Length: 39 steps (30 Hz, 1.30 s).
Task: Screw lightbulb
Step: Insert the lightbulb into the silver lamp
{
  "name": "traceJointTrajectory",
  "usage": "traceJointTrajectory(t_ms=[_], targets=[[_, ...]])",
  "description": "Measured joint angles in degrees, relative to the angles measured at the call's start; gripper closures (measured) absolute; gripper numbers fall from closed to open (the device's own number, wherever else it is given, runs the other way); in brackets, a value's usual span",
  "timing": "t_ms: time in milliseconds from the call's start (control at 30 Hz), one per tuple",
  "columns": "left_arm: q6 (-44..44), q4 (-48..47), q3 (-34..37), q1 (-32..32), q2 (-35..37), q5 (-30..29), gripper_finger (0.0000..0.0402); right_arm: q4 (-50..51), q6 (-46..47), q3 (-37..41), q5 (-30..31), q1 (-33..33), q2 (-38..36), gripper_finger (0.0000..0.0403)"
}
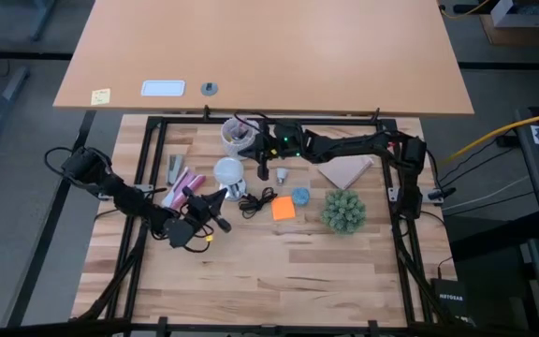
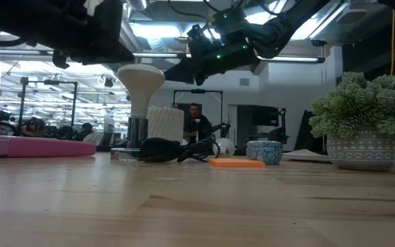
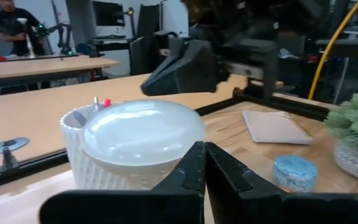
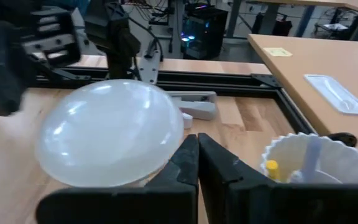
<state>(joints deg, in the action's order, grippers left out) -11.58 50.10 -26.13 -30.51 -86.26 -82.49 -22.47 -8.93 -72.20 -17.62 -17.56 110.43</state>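
Observation:
The white frosted lightbulb (image 1: 228,171) stands upright, dome up, with its narrow base in the silver socket (image 2: 137,132). My left gripper (image 1: 221,195) is shut and level on the bulb's near side. In the left wrist view its tips (image 3: 201,155) show in front of the dome (image 3: 142,134). My right gripper (image 1: 251,157) is shut. It comes from the table's right, slanting slightly down, between the bulb and the cup of pens (image 1: 239,138). Its tips (image 4: 194,152) are beside the dome (image 4: 110,134). My left gripper has its shut fingertips (image 3: 191,165) right in front of the dome's lower side (image 3: 166,168); I cannot tell whether they touch it. My right gripper has its shut fingertips (image 4: 188,155) at the dome's edge (image 4: 169,146), on the side toward the cup; I cannot tell whether they touch it.
A black cord (image 1: 255,201) lies coiled beside the socket. An orange sticky note (image 1: 283,208), a small blue bowl (image 1: 301,197), a potted plant (image 1: 344,212) and a tan pad (image 1: 344,171) lie to the right. Pink items (image 1: 181,183) lie to the left. A black frame (image 1: 148,168) borders the work area.

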Motion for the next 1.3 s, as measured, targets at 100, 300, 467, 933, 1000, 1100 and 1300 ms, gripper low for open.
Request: traceJointTrajectory(t_ms=[100,300,467,933,1000,1100,1300], targets=[[-1.8,-1.7,0.0,0.6,0.0,0.0,0.0402,0.0,0.0,0.0,0.0,0.9,0.0,0.0390],[-4.9,-4.3,0.0,0.6,0.0,0.0,0.0401,0.0,-0.3,0.0,0.6,1.9,0.0,0.0386],[-4.8,-4.7,0.0,0.6,0.0,-0.4,0.0401,0.6,-0.3,0.0,0.6,1.8,0.0,0.0398],[-4.8,-5.0,0.0,0.6,0.0,-5.7,0.0402,4.2,-0.3,0.0,0.6,2.3,0.1,0.0394],[-4.8,-5.0,0.0,0.6,0.0,-6.6,0.0401,4.4,-0.3,0.0,0.7,2.6,0.1,0.0396],[-4.7,-4.5,0.0,0.3,0.0,-6.9,0.0401,4.9,-0.3,0.0,2.5,2.9,0.1,0.0393],[-4.8,-4.4,0.0,-1.6,0.0,-6.8,0.0401,4.3,-0.4,0.0,8.0,2.4,-0.3,0.0385]])
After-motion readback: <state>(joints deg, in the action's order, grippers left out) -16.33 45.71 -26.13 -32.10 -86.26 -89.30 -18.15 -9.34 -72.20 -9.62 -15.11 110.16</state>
